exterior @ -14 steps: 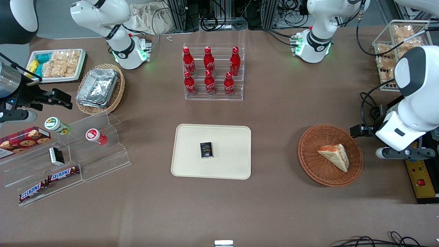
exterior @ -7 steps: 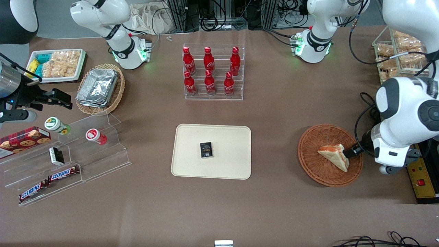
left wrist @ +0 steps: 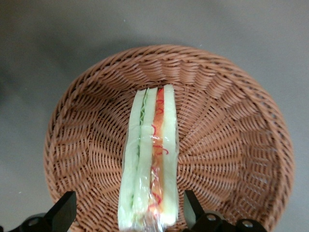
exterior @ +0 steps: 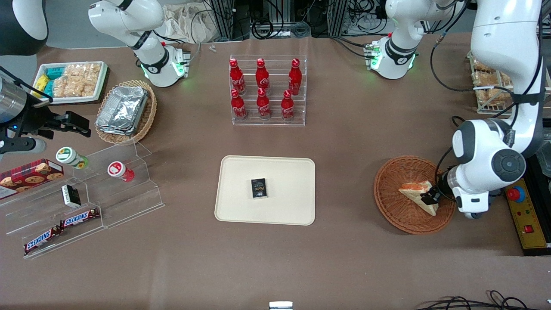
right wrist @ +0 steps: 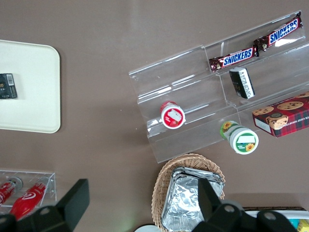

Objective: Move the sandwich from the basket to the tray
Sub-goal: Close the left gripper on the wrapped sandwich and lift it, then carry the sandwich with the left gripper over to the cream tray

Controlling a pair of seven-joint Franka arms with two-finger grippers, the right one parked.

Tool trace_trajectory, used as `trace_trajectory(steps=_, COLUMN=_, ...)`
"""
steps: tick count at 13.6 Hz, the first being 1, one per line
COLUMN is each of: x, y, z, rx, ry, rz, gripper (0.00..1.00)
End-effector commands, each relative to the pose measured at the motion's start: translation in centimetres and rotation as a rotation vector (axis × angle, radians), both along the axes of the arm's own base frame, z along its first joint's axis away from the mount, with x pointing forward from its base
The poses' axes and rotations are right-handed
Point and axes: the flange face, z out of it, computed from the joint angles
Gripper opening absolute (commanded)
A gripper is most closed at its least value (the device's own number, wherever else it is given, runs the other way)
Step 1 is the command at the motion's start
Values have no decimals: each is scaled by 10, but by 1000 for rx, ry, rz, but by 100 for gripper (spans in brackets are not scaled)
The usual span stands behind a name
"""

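Observation:
The sandwich (exterior: 414, 193) lies in the reddish-brown wicker basket (exterior: 389, 206) toward the working arm's end of the table. In the left wrist view the sandwich (left wrist: 149, 154) stands on edge, its orange-red and green filling showing, in the middle of the basket (left wrist: 231, 145). My left gripper (exterior: 430, 198) is low over the basket at the sandwich's end. It is open (left wrist: 129, 213), with one finger (left wrist: 65, 212) on each side of the wedge and a gap to the bread on both sides. The cream-beige tray (exterior: 241, 206) lies at the table's middle.
A small black pack (exterior: 259, 188) lies on the tray. A clear rack of red bottles (exterior: 267, 90) stands farther from the front camera than the tray. A yellow-and-black control box (exterior: 527, 219) sits beside the basket. Clear stepped shelves with snacks (exterior: 86, 198) stand toward the parked arm's end.
The left arm has swung in from beside the basket and come down over it. The gripper now straddles the sandwich's end. The sandwich has not moved.

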Motion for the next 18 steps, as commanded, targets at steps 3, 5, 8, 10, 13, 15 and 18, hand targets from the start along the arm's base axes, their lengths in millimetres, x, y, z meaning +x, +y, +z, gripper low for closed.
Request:
trace_trajectory(steps=3, x=-11, y=3, z=-39, rx=4, ry=-10, rz=94, gripper=100)
trace_trajectory(steps=5, x=0, y=0, z=-40, rx=-5, ry=-36, rz=143, gripper=74)
trace_trajectory(steps=8, x=5, y=-10, z=-42, rx=10, ry=-42, rz=182, gripper=0)
trace_trajectory(steps=10, x=6, y=-13, z=-36, rx=30, ry=-26, rz=110, gripper=0)
trace_trajectory(steps=13, x=21, y=-13, z=14, rx=43, ry=39, rz=50, gripper=0)
trace_trajectory(steps=15, x=33, y=-29, z=64, rx=36, ry=95, rz=-43, gripper=0)
trace_trajectory(steps=18, x=48, y=-70, z=152, rx=-9, ry=109, rz=-168, gripper=0)
